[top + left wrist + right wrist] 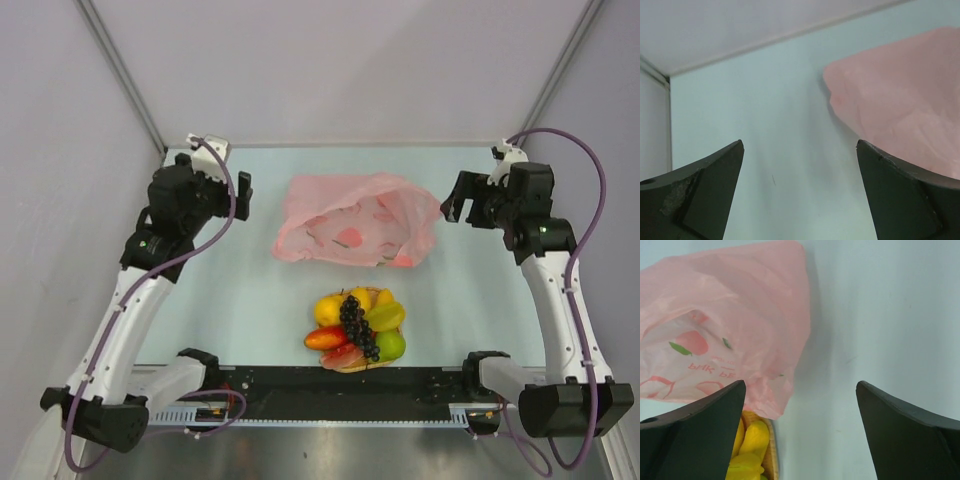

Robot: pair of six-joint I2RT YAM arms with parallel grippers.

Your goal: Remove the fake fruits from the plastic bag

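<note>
The pink plastic bag point(360, 222) lies crumpled at the table's middle, and its darker printed marks show. The fake fruits point(358, 328) are piled on a woven tray point(352, 368) in front of the bag: a yellow lemon point(327, 309), a dark grape bunch point(358, 325), a red-orange fruit point(325, 338) and a green pear point(390, 346). My left gripper point(243, 195) hovers open left of the bag point(905, 115), holding nothing. Right of the bag point(725, 325), my right gripper point(448, 210) is open and empty. Yellow fruits point(752, 440) show below the bag's edge.
The woven tray's rim point(771, 450) sits close under the bag's near corner. Grey walls enclose the pale table point(480, 290) at the back and both sides. A black rail point(340, 395) with the arm bases runs along the near edge.
</note>
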